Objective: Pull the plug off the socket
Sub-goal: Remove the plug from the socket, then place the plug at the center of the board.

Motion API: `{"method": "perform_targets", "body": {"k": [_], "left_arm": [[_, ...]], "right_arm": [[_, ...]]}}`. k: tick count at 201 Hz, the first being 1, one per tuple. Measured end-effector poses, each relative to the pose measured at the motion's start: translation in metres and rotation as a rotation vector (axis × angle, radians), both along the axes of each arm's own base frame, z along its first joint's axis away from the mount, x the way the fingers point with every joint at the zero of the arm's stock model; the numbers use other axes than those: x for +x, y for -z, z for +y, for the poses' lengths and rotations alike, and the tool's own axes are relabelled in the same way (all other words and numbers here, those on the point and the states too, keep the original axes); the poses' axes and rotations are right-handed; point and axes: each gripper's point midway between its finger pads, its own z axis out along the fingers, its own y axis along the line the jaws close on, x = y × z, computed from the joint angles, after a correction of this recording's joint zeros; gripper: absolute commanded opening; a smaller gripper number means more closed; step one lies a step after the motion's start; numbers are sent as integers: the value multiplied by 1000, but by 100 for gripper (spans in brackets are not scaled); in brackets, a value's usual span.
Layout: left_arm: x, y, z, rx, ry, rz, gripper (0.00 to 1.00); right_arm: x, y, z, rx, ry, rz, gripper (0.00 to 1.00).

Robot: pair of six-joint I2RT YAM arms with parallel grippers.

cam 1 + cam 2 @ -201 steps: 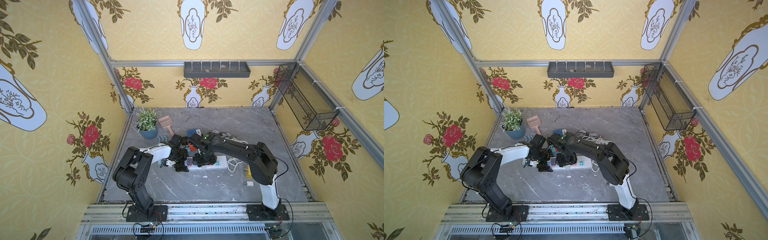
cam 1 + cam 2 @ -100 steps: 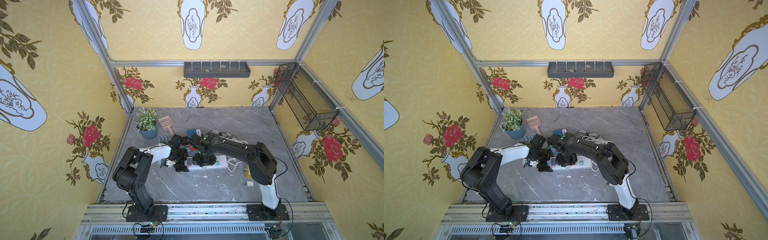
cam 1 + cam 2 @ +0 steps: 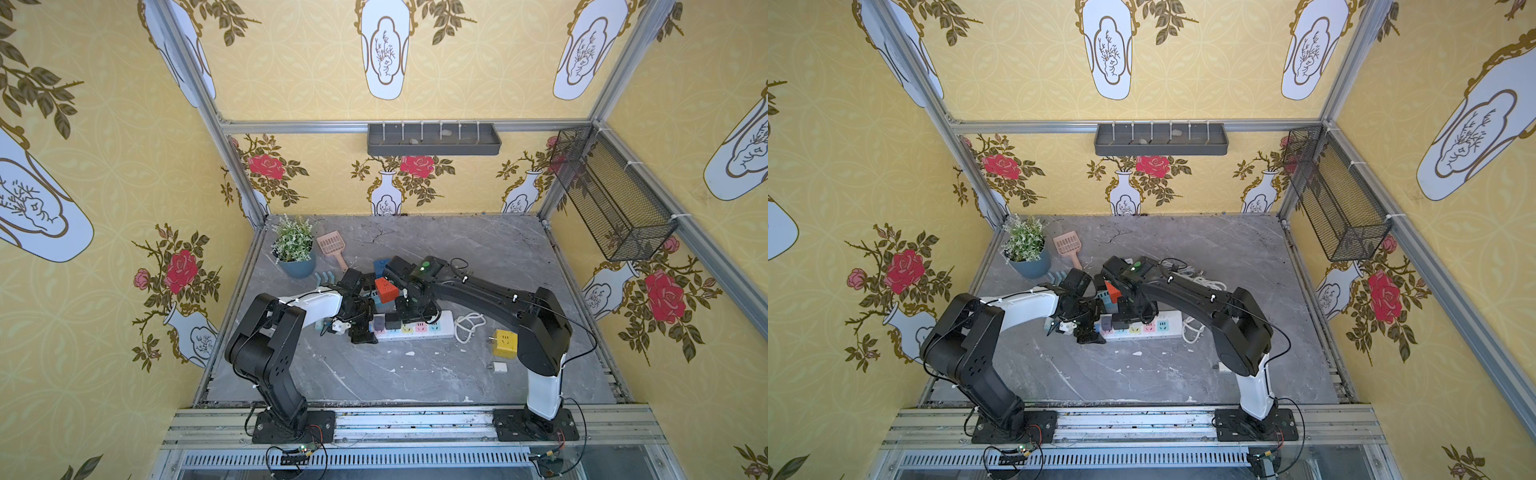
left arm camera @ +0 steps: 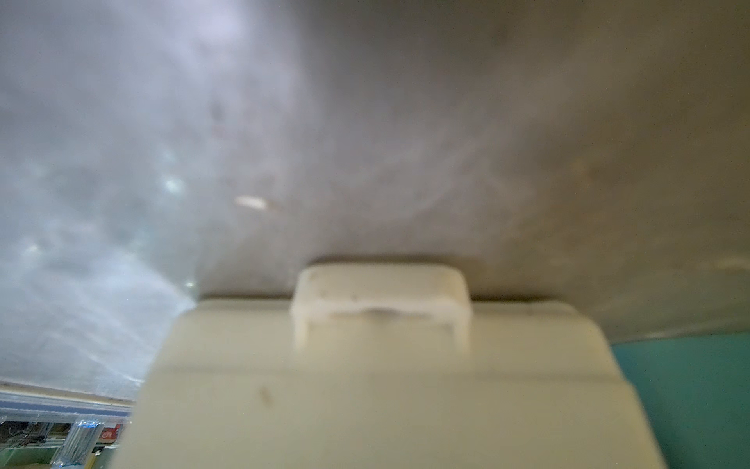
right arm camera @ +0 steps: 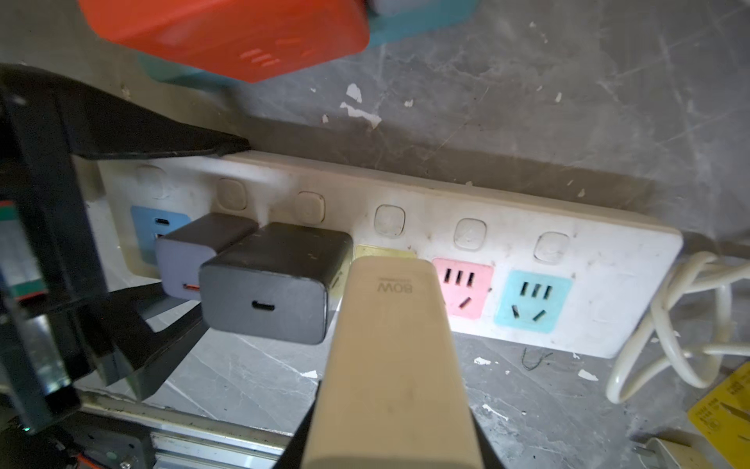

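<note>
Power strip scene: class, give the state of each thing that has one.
White charger: off yellow socket, gripped.
Dark grey charger: plugged in.
Purple charger: plugged in.
Pink socket: empty.
Teal socket: empty.
Right gripper: jaws shut on white charger.
Left gripper: jaws clamp power strip end.

This is a robotics lab test cell dressed up as a corner of a home. Bare aluminium frame posts [image 3: 209,104] carry flat yellow wallpaper panels printed with roses and vases [image 3: 291,75]. The grey marble-look tabletop [image 3: 436,374] ends at a slotted aluminium base rail [image 3: 415,419]. The black-and-white left arm [image 3: 307,305] and right arm [image 3: 482,291] are bolted to that rail on black plates. Loose wires and a small circuit board [image 3: 297,451] hang at the front.

The domestic props look staged:
- a green artificial plant in a blue pot [image 3: 296,257]
- a pink plastic scoop [image 3: 331,245]
- a black wire-mesh basket [image 3: 611,199]
- a grey partitioned plastic shelf [image 3: 432,143]
- a white multi-socket power strip [image 5: 588,264] holding dark grey and purple chargers
</note>
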Motion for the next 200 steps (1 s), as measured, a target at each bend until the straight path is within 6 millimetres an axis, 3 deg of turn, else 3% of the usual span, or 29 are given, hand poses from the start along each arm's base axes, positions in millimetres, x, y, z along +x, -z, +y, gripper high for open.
{"method": "perform_targets", "body": {"k": [35,66,111,200], "left_arm": [[0,0,0,0,0,0,16],[0,0,0,0,1,0,16],[1,0,0,4,1,0,16],[1,-1,0,5,2,-6,16]], "right_arm": [[-11,-16,-21,43,27,6,21],[-31,-19,-43,89,30,33,22],[-62,-10,-76,186,41,104,22],[-93,28,-119,315,128,229,24]]}}
